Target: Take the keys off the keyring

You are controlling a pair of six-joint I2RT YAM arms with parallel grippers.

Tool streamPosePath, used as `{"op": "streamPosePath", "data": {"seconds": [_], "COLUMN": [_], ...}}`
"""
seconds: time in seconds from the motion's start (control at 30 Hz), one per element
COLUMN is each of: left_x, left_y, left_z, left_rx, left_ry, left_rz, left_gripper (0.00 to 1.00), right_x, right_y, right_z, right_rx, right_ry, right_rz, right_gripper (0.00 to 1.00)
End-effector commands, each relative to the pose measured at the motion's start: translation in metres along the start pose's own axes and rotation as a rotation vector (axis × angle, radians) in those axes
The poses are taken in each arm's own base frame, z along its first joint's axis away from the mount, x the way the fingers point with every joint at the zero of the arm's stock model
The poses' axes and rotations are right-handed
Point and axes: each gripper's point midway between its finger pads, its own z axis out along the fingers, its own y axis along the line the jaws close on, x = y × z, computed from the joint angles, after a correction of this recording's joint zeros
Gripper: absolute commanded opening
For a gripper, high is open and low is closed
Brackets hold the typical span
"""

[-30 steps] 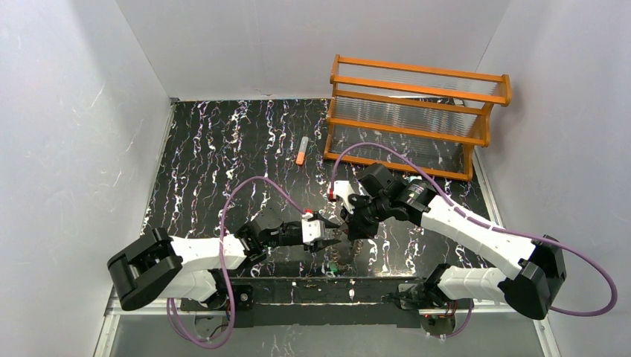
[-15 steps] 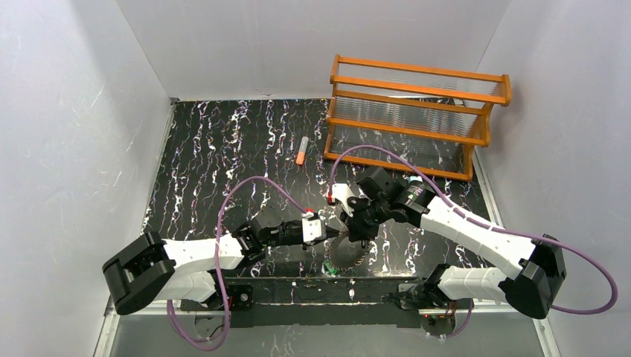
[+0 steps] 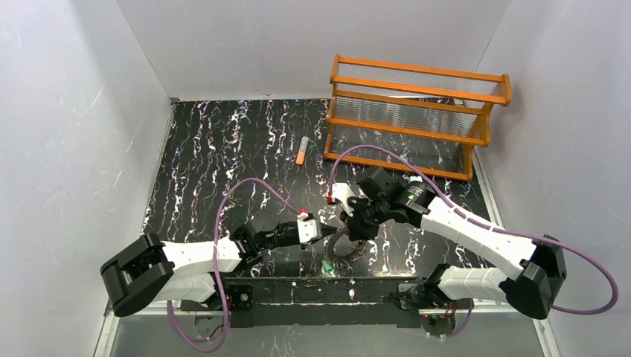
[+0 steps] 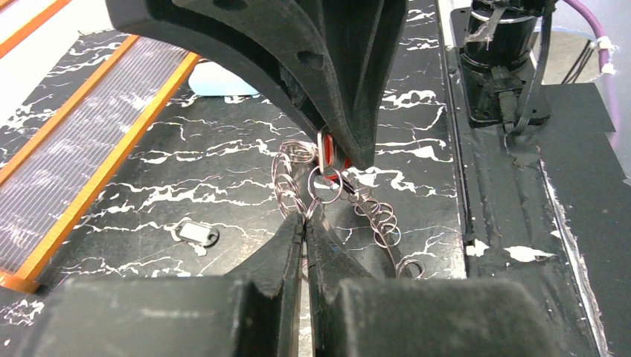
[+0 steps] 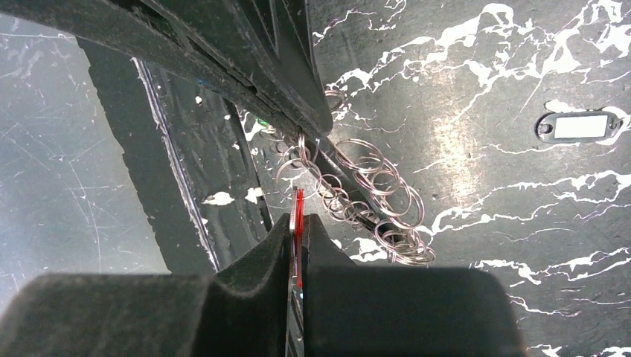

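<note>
Left wrist view: left end effector pinched shut on a keyring loop, right end effector clamps the red key; freeing it likely needs twisting apart

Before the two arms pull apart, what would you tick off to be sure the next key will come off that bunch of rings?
1. Right gripper shut on the red key: ok.
2. Left gripper shut on one loop of the keyring: ok, as far as the left wrist view shows.
3. Red key free of the keyring: not ok, it looks threaded on a loop between the two grippers.
4. Black-and-white key off the keyring: ok, it lies alone on the table.
5. Green key off the keyring: cannot tell, it sits right beside the rings and is too small to judge.
</note>
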Motion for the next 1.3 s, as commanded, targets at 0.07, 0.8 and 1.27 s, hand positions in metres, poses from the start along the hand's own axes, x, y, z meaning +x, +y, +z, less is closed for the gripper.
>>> {"op": "streamPosePath", "data": {"seconds": [0.07,0.8,1.27], "left_x": [-0.004,0.019,0.022], "left_y": [0.013,-0.006,-0.015], "left_z": [-0.006,0.0,0.01], "left_rx": [-0.095,0.008,0.068], "left_ry": [-0.056,0.0,0.027], "left_rz": [0.0,-0.015,-0.101], "left_gripper": [0.01,0.41,0.5], "right_x": [-0.015,-0.018,-0.021], "right_y": [0.001,0.008,0.006], "right_z": [0.001,0.008,0.005], "right_rx": [0.0,-0.041,-0.028], "right_ry": [-0.062,-0.124,-0.132], "right_rz": [0.005,0.022,0.013], "right_gripper": [0.01,0.01,0.01]}}
